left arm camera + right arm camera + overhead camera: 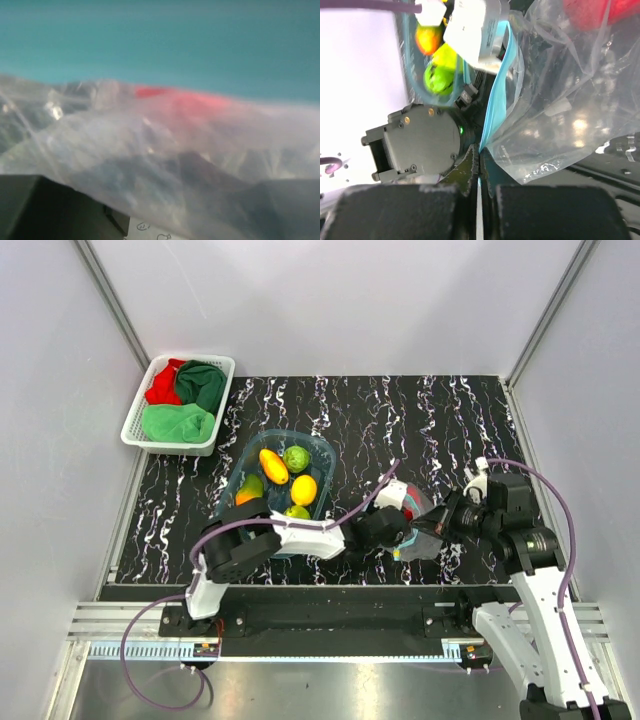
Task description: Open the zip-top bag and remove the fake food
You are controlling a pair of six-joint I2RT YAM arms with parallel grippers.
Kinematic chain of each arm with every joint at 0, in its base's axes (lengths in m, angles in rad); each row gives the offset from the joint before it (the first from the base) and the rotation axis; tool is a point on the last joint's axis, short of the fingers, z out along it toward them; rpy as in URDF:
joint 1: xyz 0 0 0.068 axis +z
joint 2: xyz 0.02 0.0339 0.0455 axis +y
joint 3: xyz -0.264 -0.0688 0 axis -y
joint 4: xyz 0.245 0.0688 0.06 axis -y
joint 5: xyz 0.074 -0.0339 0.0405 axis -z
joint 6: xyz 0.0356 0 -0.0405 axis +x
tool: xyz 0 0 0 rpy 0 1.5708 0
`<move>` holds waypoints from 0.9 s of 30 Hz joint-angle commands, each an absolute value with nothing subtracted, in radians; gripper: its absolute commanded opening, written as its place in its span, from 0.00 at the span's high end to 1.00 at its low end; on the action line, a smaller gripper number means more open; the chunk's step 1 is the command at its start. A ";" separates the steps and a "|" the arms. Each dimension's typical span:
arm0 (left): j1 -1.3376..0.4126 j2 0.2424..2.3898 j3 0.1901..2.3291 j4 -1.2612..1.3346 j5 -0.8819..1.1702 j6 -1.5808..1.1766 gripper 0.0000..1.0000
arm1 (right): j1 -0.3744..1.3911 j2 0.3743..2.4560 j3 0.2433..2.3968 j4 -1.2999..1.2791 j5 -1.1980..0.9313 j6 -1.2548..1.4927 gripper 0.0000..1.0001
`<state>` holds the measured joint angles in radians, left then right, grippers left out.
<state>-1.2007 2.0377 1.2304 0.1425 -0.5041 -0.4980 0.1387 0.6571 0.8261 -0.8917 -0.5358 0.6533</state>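
Note:
The zip-top bag (420,532) lies crumpled at the near right of the table, between both grippers. A red piece of fake food (416,503) is inside it, and shows through the plastic in the left wrist view (200,102) and right wrist view (590,12). My right gripper (441,524) is shut on the bag's teal zip strip (497,85), with the strip's end pinched between its jaws (480,165). My left gripper (392,535) is at the bag's mouth. The plastic (165,150) drapes over it. One dark finger (35,210) shows; the other is veiled.
A translucent blue tub (238,478) left of the bag holds several fruits: orange (272,466), green (296,458), yellow (303,489). A white basket (135,425) with red and green cloths stands at the far left. Walls enclose the table.

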 commanded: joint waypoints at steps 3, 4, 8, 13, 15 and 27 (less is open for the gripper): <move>-1.264 1.797 1.117 0.054 -0.621 -0.613 0.51 | 0.146 0.712 0.815 -0.822 -0.842 0.598 1.00; -1.272 1.781 1.106 0.040 -0.629 -0.618 0.47 | 0.146 0.709 0.815 -0.810 -0.869 0.598 1.00; -1.290 1.724 1.109 -0.076 -0.641 -0.690 0.30 | 0.156 0.686 0.850 -0.810 -0.939 0.624 1.00; -1.290 1.791 1.257 -0.277 -0.716 -0.805 0.15 | 0.155 0.664 0.835 -0.825 -0.885 0.655 1.00; -1.290 1.857 1.307 -0.325 -0.739 -0.811 0.15 | 0.156 0.661 0.831 -0.822 -0.887 0.670 1.00; -1.272 1.922 1.380 -0.259 -0.764 -0.982 0.06 | 0.156 0.644 0.825 -0.861 -0.808 0.684 1.00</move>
<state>-1.2892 1.8912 1.3178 -0.2619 -0.7124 -0.8509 0.1471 0.6476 0.8131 -0.8623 -0.7948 0.6781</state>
